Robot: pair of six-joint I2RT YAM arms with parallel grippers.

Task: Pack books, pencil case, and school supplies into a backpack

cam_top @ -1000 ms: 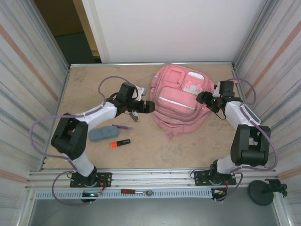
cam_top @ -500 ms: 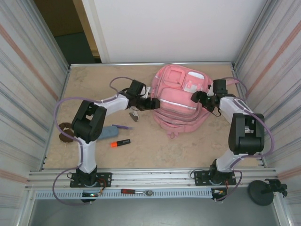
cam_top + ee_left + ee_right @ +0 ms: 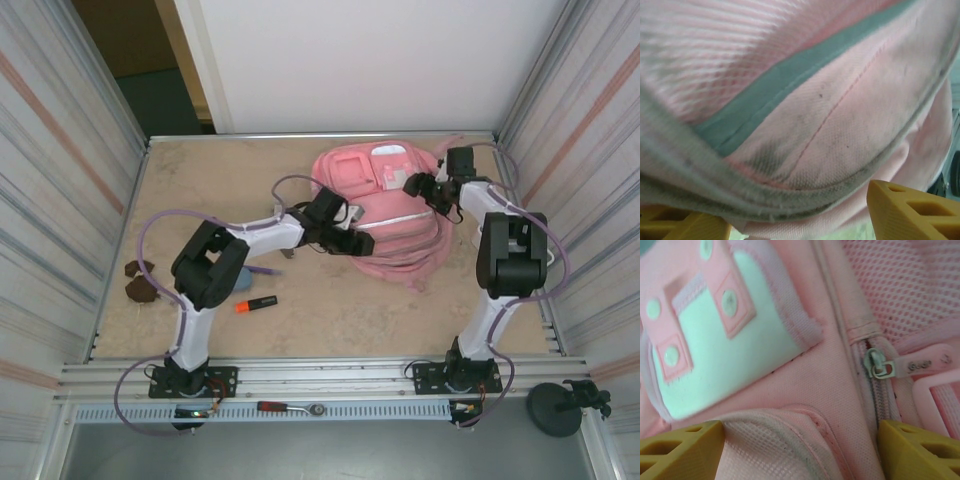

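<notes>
Left gripper (image 3: 358, 243) at the backpack's (image 3: 400, 232) near edge, right gripper (image 3: 415, 185) at its far right, apparently steadying it for opening. Both jaws gape wide, clamping nothing.

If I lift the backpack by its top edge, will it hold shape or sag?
Likely sag: the backpack lies slumped with creased fabric, so it looks soft and mostly empty. Probably light, so a push from the left gripper may slide or bunch it rather than tip it.
</notes>
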